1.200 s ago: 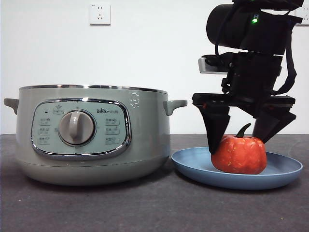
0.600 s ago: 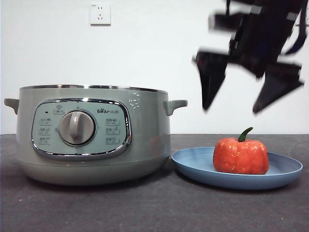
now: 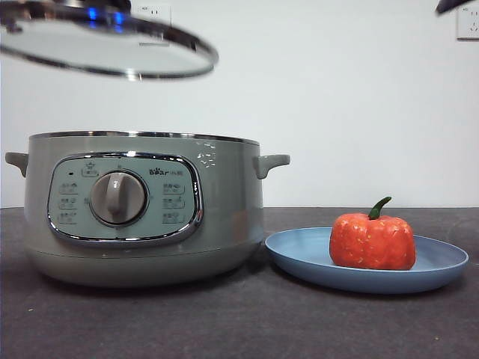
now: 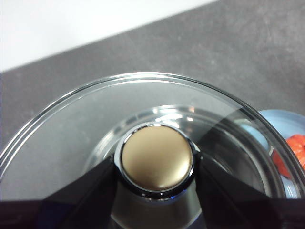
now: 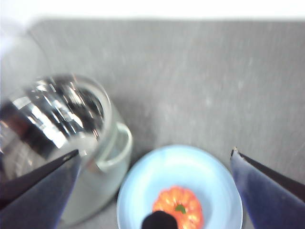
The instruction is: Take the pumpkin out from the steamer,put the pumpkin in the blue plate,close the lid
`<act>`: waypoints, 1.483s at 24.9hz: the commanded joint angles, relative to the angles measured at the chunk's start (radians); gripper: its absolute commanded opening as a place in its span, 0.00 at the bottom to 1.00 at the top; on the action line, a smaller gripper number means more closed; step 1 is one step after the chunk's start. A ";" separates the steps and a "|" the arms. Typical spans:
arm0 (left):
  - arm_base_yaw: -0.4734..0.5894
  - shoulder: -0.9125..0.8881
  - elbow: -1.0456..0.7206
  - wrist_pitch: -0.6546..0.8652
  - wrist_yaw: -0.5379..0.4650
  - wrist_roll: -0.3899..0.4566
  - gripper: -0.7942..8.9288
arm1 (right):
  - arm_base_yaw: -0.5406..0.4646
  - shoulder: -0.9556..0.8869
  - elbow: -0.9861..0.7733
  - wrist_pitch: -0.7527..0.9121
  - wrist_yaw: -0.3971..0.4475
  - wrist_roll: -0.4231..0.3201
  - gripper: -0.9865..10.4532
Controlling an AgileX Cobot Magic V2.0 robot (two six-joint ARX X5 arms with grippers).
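The orange-red pumpkin (image 3: pixel 372 241) sits in the blue plate (image 3: pixel 307 258), to the right of the sage-green steamer (image 3: pixel 142 209), whose top is uncovered. The glass lid (image 3: pixel 112 52) hangs tilted above the steamer's left part. In the left wrist view my left gripper (image 4: pixel 156 162) is shut on the lid's knob (image 4: pixel 157 152), with the glass (image 4: pixel 62 129) spread around it. My right gripper (image 5: pixel 155 151) is open and empty, high above the pumpkin (image 5: pixel 178 210) and the plate (image 5: pixel 209 176). Only its black tip (image 3: pixel 453 6) shows in the front view.
The dark grey table (image 3: pixel 299 321) carries the steamer and the plate side by side. The steamer's right handle (image 3: pixel 271 162) reaches out over the plate's left rim. A white wall with sockets (image 3: pixel 468 22) stands behind.
My right gripper let go of the pumpkin and rose out of the front view. The pumpkin stays in the plate. The lid has come in at the top left above the steamer.
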 commanded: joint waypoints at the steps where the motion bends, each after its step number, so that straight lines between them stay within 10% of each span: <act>1: -0.014 -0.014 -0.050 0.115 0.018 -0.034 0.07 | 0.002 -0.045 -0.006 0.003 0.002 0.016 0.61; 37: -0.034 0.216 -0.098 0.224 0.066 -0.018 0.07 | 0.002 -0.120 -0.006 -0.042 0.003 0.050 0.61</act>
